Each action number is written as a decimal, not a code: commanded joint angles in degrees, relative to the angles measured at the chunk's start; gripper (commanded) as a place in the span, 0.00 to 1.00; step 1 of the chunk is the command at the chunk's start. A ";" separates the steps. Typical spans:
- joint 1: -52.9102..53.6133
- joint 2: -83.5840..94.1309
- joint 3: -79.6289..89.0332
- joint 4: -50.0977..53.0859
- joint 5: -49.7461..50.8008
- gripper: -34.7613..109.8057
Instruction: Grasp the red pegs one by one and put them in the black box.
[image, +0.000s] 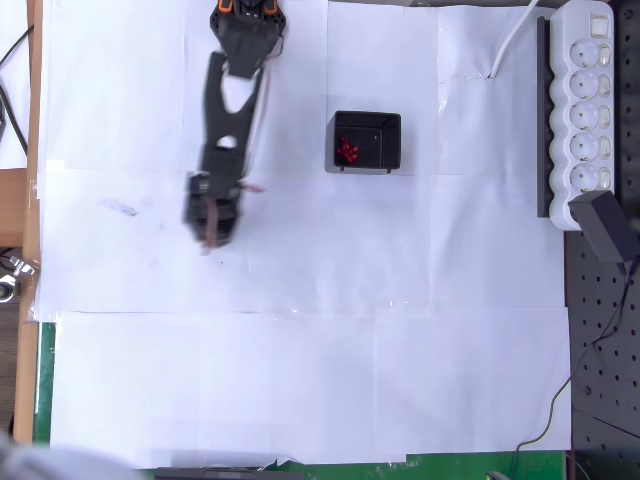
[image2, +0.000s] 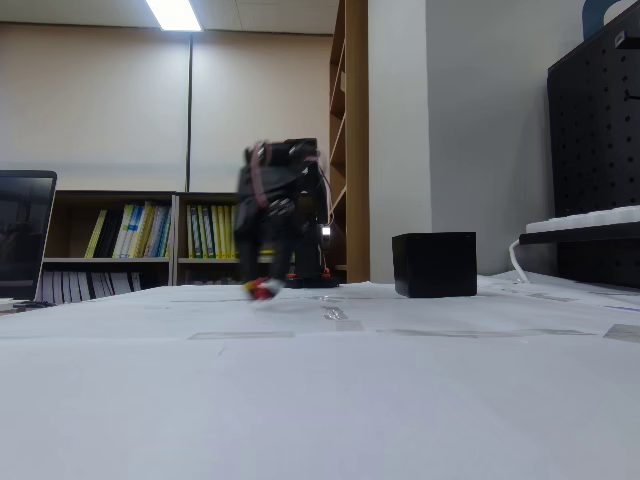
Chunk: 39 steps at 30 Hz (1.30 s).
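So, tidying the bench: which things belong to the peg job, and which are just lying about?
Job:
- red pegs, one in the gripper, the others heaped in the box
- black box
- gripper, motion-blurred

Lying about:
- white power strip
- black adapter
- laptop

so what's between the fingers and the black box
Nothing: in the overhead view the stretch between the gripper and the black box is bare white paper. One red peg is in the fingers; the others lie inside the box.
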 joint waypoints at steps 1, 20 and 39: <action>-11.25 -16.44 5.27 14.33 -7.56 0.24; -38.14 -13.27 -10.99 7.65 -21.27 0.24; -29.00 -28.39 -4.75 13.97 -17.14 0.44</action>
